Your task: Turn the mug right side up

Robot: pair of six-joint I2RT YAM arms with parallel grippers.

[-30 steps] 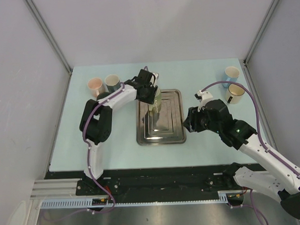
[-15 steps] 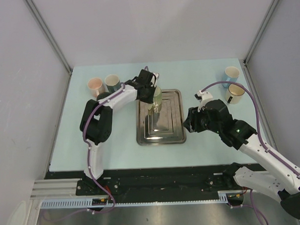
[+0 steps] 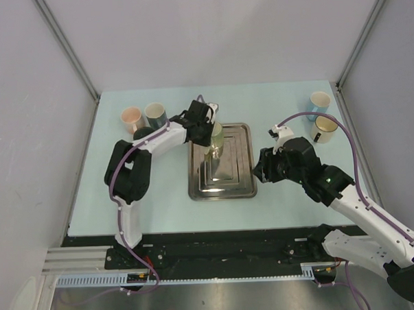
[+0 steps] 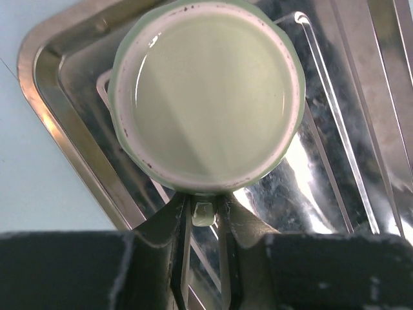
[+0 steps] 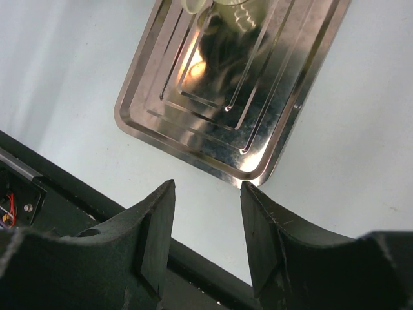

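- Swinging outward since a second ago, the left arm (image 3: 129,173) has carried its elbow away from the tray (image 3: 222,188); the mug (image 4: 206,97) has hardly shifted.
- We see the left gripper (image 4: 203,219) pinching the mug's handle (image 4: 202,210), with the mug just ahead of its fingers, on or just above the tray.
- Its round face meets the wrist camera; mouth or base, we cannot tell, and nothing lies in it.
- We judge the thin hold risky: turning on so small a grip, the mug could swing, slip and strike the tray.
- The right gripper (image 5: 206,194) hangs spread, holding nothing, with the tray's corner just ahead.
- A pink cup (image 3: 131,118) and a green cup (image 3: 155,114) stand beside the left gripper; a blue cup (image 3: 319,101) and a pale cup (image 3: 324,128) stand beyond the right. Nothing shows inside them.
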